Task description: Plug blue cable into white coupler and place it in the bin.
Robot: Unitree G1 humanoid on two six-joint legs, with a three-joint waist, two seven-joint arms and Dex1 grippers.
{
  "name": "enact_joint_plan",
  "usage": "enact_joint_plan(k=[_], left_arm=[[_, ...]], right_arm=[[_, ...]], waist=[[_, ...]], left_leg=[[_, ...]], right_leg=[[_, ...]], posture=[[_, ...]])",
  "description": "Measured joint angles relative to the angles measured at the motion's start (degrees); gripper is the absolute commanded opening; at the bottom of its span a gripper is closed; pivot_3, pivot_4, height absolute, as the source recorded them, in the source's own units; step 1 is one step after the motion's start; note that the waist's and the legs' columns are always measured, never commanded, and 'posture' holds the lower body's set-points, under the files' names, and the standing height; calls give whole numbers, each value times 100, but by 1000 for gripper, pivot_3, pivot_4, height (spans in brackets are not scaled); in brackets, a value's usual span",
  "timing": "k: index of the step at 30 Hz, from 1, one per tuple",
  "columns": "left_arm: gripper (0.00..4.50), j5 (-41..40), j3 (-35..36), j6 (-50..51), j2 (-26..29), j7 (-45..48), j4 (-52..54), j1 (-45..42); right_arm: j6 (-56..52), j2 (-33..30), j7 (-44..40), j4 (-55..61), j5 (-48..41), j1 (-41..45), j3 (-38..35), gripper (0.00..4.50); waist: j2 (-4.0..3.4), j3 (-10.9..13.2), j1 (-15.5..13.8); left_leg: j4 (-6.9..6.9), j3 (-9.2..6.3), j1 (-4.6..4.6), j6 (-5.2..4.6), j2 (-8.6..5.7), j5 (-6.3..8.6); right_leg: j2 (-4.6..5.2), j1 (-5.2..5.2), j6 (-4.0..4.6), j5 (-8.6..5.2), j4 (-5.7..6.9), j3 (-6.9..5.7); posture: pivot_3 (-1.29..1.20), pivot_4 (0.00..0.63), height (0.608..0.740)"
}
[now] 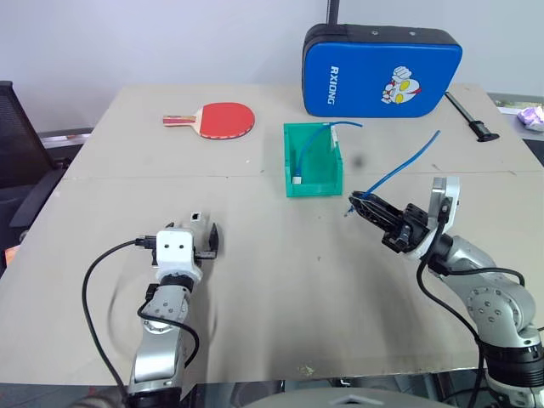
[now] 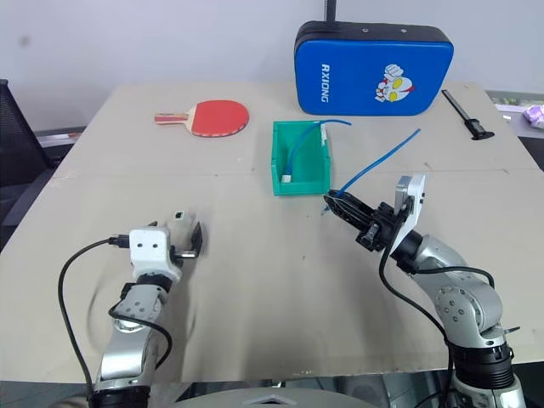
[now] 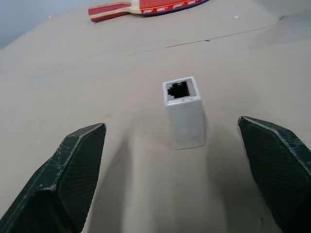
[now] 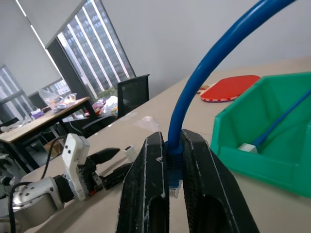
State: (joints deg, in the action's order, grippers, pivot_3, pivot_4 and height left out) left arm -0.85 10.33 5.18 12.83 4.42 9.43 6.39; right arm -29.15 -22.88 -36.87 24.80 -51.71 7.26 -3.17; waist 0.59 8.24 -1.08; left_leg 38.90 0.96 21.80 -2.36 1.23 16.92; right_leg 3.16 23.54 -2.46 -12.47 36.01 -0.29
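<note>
The white coupler (image 3: 183, 111) stands upright on the table, dark socket facing up, between the wide-open fingers of my left gripper (image 1: 204, 228); neither finger touches it. My right gripper (image 1: 361, 204) hovers just right of the bin's near corner, shut on the blue cable (image 1: 399, 168) close to its clear plug (image 4: 173, 187). The rest of the cable arcs up and away to the right. The green bin (image 1: 313, 189) sits at the table's middle and holds another blue cable (image 1: 310, 144) with a white coupler (image 1: 297, 180) on its end.
A red paddle (image 1: 223, 119) lies at the back left and a big blue padded case (image 1: 381, 70) stands behind the bin. A black tool (image 1: 472, 119) lies at the far right edge. A dark chair (image 1: 17, 161) stands off the table's left side.
</note>
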Motion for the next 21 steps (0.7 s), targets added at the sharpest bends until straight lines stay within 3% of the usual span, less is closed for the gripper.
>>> enact_joint_plan(k=[7, 21], left_arm=[[308, -171, 44, 112, 21, 210, -223, -207], [205, -628, 35, 67, 225, 1009, -491, -459]], right_arm=[[41, 44, 94, 85, 102, -35, -1, 0], [41, 112, 171, 131, 241, -9, 8, 0]], waist=[[-30, -20, 1], [-37, -25, -24]], left_leg=[[2, 3, -10, 1, 0, -3], [4, 7, -3, 1, -1, -4]], right_leg=[[-6, -3, 13, 8, 17, 0], [-7, -3, 12, 7, 6, -1]], posture=[[0, 150, 728], [0, 150, 728]])
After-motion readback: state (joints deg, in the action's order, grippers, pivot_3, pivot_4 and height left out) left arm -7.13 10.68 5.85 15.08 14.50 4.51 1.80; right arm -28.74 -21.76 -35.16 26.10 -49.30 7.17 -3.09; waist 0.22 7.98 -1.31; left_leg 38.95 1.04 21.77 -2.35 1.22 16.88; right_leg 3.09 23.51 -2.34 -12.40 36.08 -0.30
